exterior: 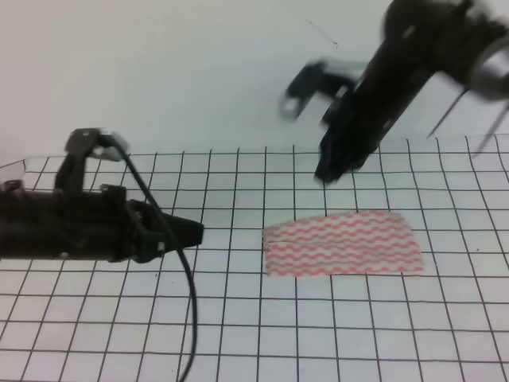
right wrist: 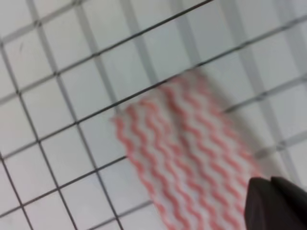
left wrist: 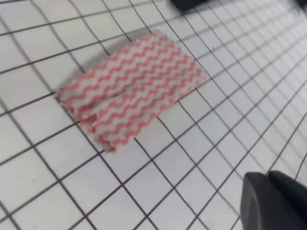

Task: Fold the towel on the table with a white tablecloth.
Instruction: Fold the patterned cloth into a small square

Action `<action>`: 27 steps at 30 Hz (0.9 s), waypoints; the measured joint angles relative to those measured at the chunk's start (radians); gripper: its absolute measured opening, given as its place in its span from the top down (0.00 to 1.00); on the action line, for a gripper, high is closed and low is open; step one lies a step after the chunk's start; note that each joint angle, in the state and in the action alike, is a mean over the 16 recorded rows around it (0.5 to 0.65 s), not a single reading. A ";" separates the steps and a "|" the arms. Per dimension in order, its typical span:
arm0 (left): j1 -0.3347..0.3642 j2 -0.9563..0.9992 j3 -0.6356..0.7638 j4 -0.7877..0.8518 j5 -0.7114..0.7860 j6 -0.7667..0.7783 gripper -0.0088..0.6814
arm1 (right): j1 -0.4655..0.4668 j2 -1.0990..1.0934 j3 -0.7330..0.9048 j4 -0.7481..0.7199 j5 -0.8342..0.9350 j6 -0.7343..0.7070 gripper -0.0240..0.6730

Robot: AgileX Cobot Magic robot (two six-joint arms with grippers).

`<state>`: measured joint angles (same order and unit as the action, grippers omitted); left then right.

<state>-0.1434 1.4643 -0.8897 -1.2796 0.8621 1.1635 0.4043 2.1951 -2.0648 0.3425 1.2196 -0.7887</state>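
Note:
The towel [exterior: 342,243], pink-red and white wavy stripes, lies folded into a narrow band on the white tablecloth [exterior: 238,334] of the table, right of centre. One layer rests over another, as the towel [left wrist: 132,86] shows in the left wrist view. My left gripper [exterior: 193,232] hovers low to the towel's left, a grid square or so away, its fingers together and holding nothing. My right gripper [exterior: 328,172] hangs above and behind the towel, motion-blurred, clear of the cloth. Its fingertips [right wrist: 280,203] look pressed together over the blurred towel [right wrist: 192,153].
A black cable [exterior: 184,294] loops from the left arm down over the front of the table. A plain white wall [exterior: 159,72] rises behind the table's back edge. Only gridded cloth shows around the towel.

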 joint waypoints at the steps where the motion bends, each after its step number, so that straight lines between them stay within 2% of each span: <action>1: -0.014 -0.003 -0.006 0.016 -0.010 -0.011 0.99 | -0.015 -0.030 0.000 -0.011 0.001 0.031 0.97; 8: -0.120 -0.016 -0.062 0.127 -0.107 -0.099 0.99 | -0.132 -0.273 0.030 -0.103 -0.008 0.247 0.97; 13: -0.169 -0.002 -0.106 0.185 -0.177 -0.162 0.99 | -0.193 -0.464 0.136 -0.172 -0.065 0.359 0.97; 18: -0.186 0.036 -0.135 0.191 -0.195 -0.183 0.99 | -0.225 -0.660 0.346 -0.241 -0.195 0.442 0.97; 27: -0.219 0.177 -0.168 0.181 -0.175 -0.206 0.96 | -0.234 -0.931 0.851 -0.276 -0.504 0.524 0.97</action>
<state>-0.3625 1.6416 -1.0574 -1.0985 0.6873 0.9571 0.1703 1.2637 -1.2139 0.0666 0.7160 -0.2649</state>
